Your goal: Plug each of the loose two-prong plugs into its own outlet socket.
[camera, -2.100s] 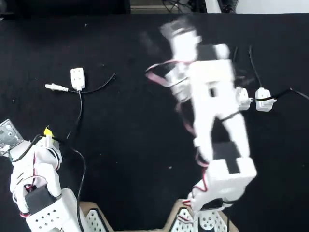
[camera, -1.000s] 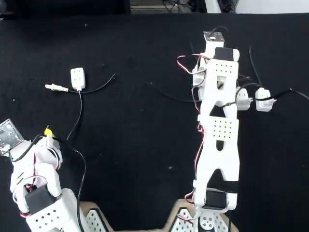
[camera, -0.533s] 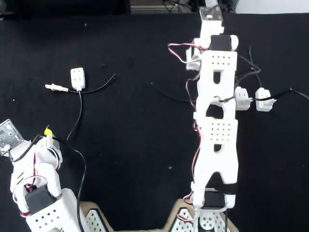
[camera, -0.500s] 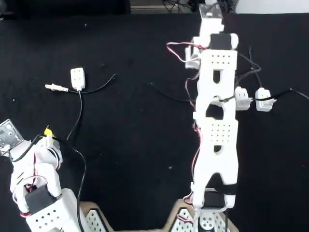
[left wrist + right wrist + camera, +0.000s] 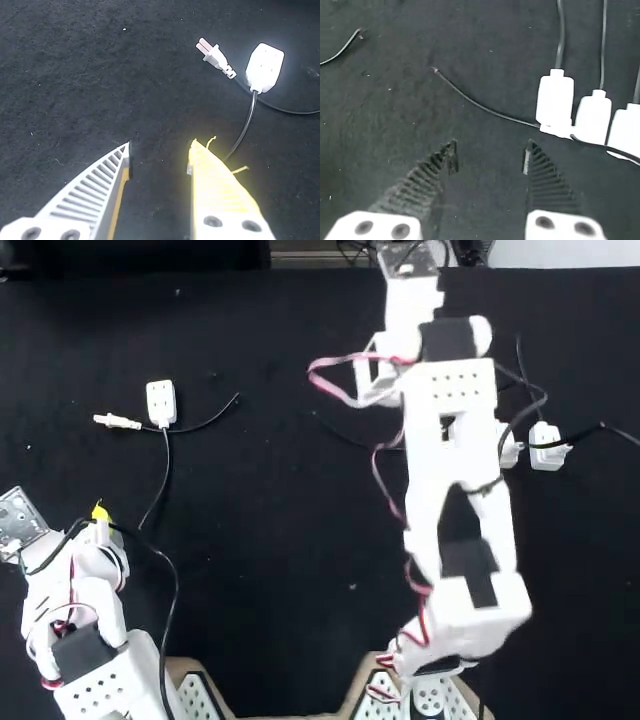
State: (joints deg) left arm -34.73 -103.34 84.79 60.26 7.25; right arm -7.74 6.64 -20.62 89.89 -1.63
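Your right arm (image 5: 450, 490) is stretched far out across the black cloth table (image 5: 260, 540). The right gripper (image 5: 491, 152) hangs over bare cloth, jaws apart, holding nothing. A row of white plastic connector blocks (image 5: 555, 107) on black cords lies near it. Your left arm (image 5: 75, 590) is folded back by its base, with the left gripper (image 5: 159, 150) spread and empty. The loose white two-prong plug (image 5: 215, 59) lies just beside the white rectangular outlet socket (image 5: 265, 66), not inserted.

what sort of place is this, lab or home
Probably a robotics lab or workshop bench: a left arm and right arm side by side at a black-covered table, with a loose plug and outlet socket laid out as practice pieces.
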